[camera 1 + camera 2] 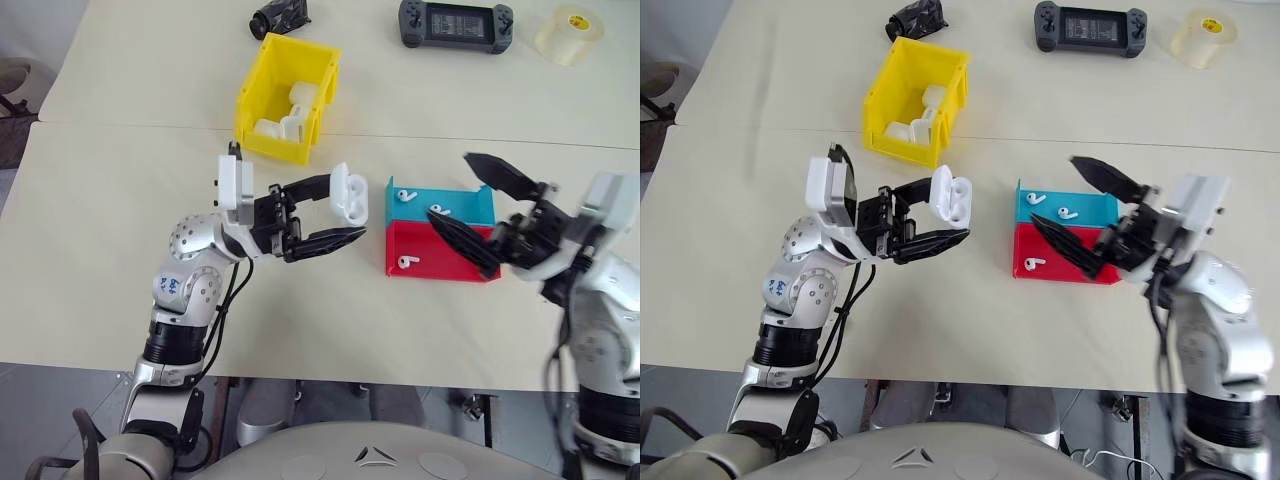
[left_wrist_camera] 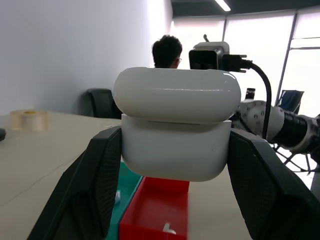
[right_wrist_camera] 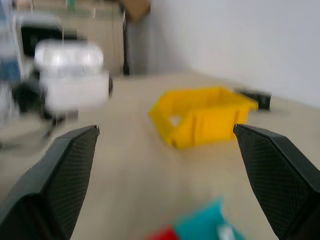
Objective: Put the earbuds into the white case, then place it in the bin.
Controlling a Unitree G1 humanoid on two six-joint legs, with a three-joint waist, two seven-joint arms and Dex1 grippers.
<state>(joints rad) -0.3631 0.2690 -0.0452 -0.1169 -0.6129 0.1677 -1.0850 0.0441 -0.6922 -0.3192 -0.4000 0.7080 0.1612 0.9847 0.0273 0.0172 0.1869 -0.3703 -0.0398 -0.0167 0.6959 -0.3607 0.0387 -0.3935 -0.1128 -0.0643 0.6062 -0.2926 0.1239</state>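
My left gripper [image 1: 345, 208] is shut on the white case [image 1: 350, 192], held above the table with its lid up; the left wrist view shows the case [image 2: 175, 130] squeezed between both fingers. Two earbuds [image 1: 402, 194] lie in the blue tray [image 1: 470, 200], and one more earbud [image 1: 404, 262] lies in the red tray [image 1: 440, 262]. My right gripper [image 1: 450, 186] stands open at the right end of these trays, holding nothing. The yellow bin [image 1: 255, 90] stands further back on the table, with white pieces inside.
A black handheld console [image 1: 456, 24], a clear tape roll [image 1: 568, 34] and a small black object [image 1: 280, 16] lie along the far edge. A seam [image 1: 120, 124] crosses the table near the bin. A person [image 2: 166, 50] sits in the background.
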